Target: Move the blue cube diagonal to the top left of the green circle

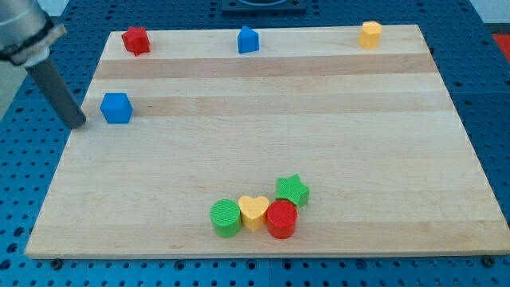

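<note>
Between the blue cube at the view's left and the green circle near the bottom edge, bare board lies open. The yellow heart, red cylinder and green star crowd the circle's right side, seemingly touching.

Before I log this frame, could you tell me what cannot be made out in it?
- My tip: whether it touches the board; any gap looks thin.
- The arm above the rod: cut off by the view's top-left edge, and blurred.
- Yellow heart: its far side is hidden between the green circle and the red cylinder.
</note>
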Tool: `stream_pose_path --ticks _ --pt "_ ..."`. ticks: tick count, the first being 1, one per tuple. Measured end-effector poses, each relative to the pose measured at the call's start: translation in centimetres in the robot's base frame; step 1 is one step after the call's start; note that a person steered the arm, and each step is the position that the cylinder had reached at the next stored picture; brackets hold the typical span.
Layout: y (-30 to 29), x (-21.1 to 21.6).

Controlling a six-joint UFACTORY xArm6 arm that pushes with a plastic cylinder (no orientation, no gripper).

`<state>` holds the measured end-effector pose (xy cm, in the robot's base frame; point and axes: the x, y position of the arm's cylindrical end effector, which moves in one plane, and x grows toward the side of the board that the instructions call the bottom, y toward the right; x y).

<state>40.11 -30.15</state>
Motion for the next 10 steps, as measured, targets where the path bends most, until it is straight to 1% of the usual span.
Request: stream_pose_path --ticks 1,3,4,5,6,7,9,10 --pt "1.5 -2.4" --pt "9.8 -2.2" --pt "13.7 -0.6" --pt "13.4 0.5" --pt "10.8 0.5" --pt "9.3 1.9" --pt "14.2 6.5" --pt "15.5 8.8"
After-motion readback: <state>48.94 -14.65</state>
